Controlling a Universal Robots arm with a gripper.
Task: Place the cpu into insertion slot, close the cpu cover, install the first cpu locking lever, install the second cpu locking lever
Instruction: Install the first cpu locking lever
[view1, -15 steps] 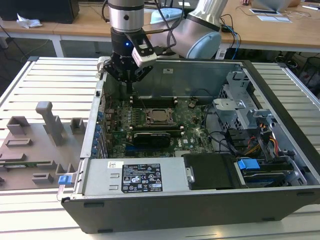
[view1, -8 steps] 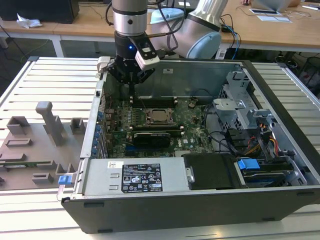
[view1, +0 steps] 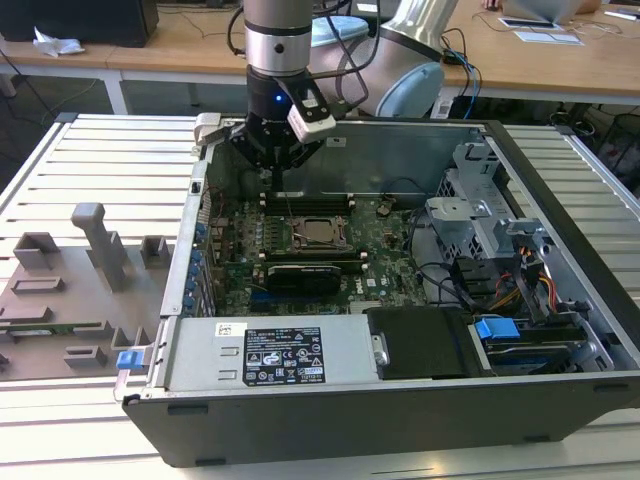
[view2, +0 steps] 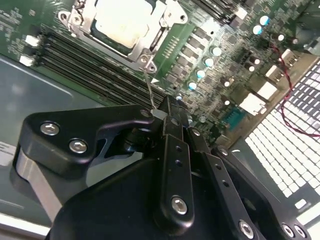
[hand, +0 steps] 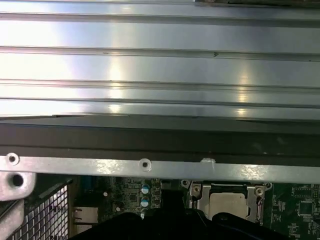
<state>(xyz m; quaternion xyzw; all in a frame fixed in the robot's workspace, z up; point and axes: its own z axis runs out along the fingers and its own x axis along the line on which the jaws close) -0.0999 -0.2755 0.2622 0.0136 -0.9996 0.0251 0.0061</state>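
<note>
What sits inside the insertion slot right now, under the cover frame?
The cpu lies in the insertion slot, its pale metal top showing through the open middle of the closed cpu cover. The frame covers the cpu's edges; the socket beneath is hidden.

The arm (view1: 277, 30) was silver and grey with black cables; its black tool (view2: 167, 117) carried shiny round screws.

Even indoor light, glaring metal slats (hand: 160, 70)
</note>
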